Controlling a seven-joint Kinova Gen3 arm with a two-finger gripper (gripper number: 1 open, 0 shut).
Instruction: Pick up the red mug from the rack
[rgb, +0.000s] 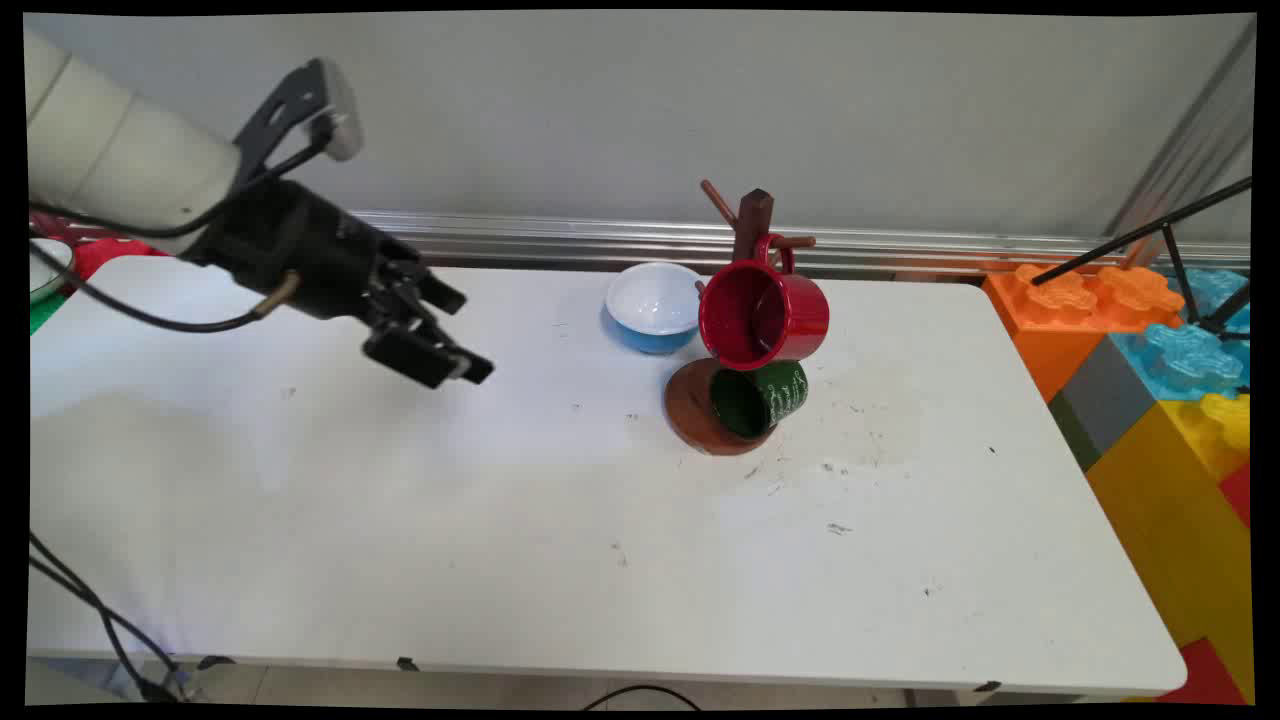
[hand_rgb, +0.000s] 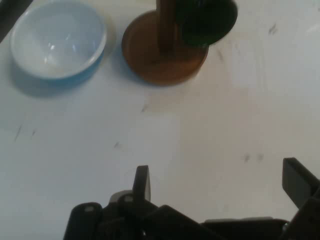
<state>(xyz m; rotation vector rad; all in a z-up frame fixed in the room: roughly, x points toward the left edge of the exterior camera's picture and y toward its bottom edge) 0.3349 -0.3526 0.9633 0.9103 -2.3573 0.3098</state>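
My black gripper (rgb: 468, 335) hangs open over the left half of the white table (rgb: 500, 540), with nothing between its fingers. Well to its right stands a wooden mug tree (rgb: 752, 225) on a round brown base (rgb: 700, 415). A red mug (rgb: 765, 313) hangs high on the tree and a dark green mug (rgb: 765, 397) hangs lower. A blue bowl with a white inside (rgb: 653, 305) sits just left of the tree. In the hand view the gripper (hand_rgb: 220, 180) looks at the bowl (hand_rgb: 58, 45), the tree's base (hand_rgb: 162, 55) and the green mug (hand_rgb: 205, 20) ahead of it.
Large orange, blue and yellow toy bricks (rgb: 1160, 340) are stacked off the table's right end. A black tripod leg (rgb: 1150, 235) crosses above them. Black cables (rgb: 90, 610) hang near the front left corner. A metal rail (rgb: 600, 240) runs along the wall behind the table.
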